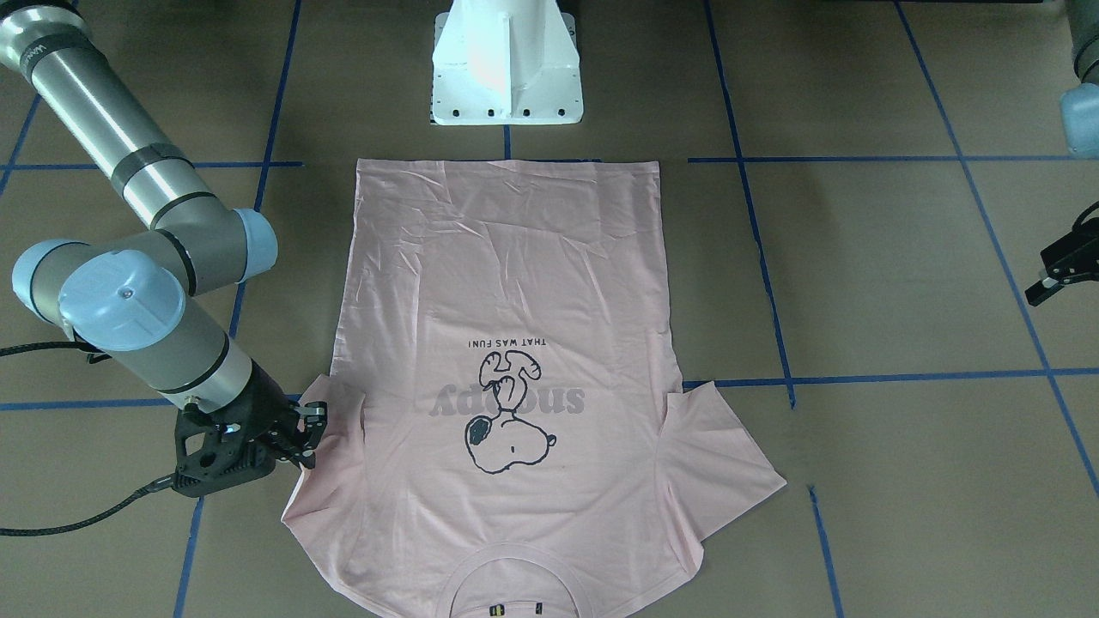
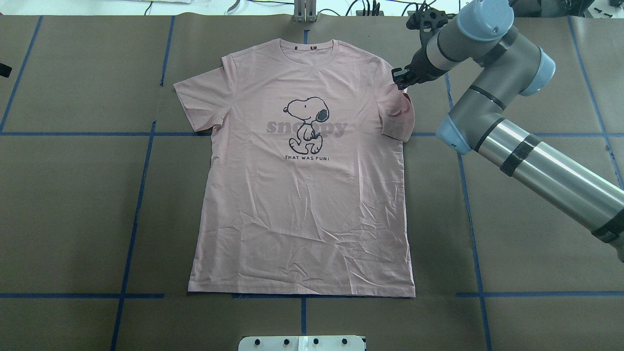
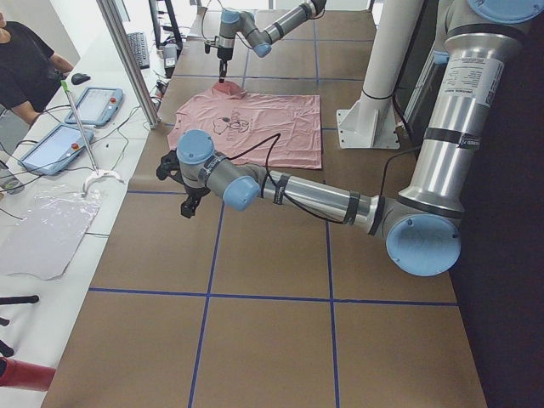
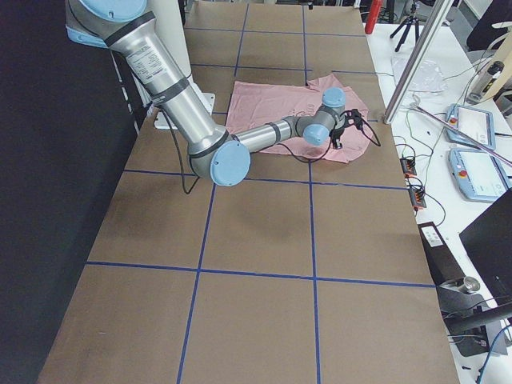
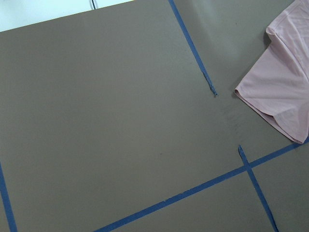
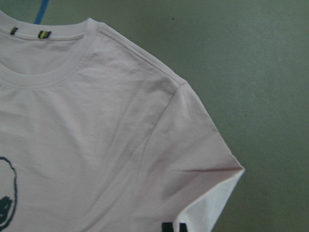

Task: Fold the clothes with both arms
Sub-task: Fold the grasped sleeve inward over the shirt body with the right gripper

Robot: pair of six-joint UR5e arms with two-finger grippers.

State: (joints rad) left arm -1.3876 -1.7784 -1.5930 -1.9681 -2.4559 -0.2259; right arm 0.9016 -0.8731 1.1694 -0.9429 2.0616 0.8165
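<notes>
The pale pink T-shirt (image 2: 302, 204) lies flat and face up on the brown table, its collar (image 2: 307, 48) on the far side from the robot. My right gripper (image 2: 400, 79) is at the shirt's right sleeve (image 2: 397, 114) and is shut on the sleeve's upper edge. That sleeve is raised and curled, and its inside shows in the right wrist view (image 6: 217, 203). My left gripper (image 1: 1054, 273) hangs open over bare table, well away from the left sleeve (image 1: 721, 455). The left wrist view shows mostly bare table, with that sleeve (image 5: 285, 96) at the right edge.
The white pedestal base (image 1: 506, 69) stands just behind the shirt's hem. Blue tape lines (image 2: 136, 195) cross the table. A side bench with tablets (image 3: 93, 106) and a plastic sheet (image 3: 51, 229) runs along the far edge, with a person (image 3: 25, 59) beside it.
</notes>
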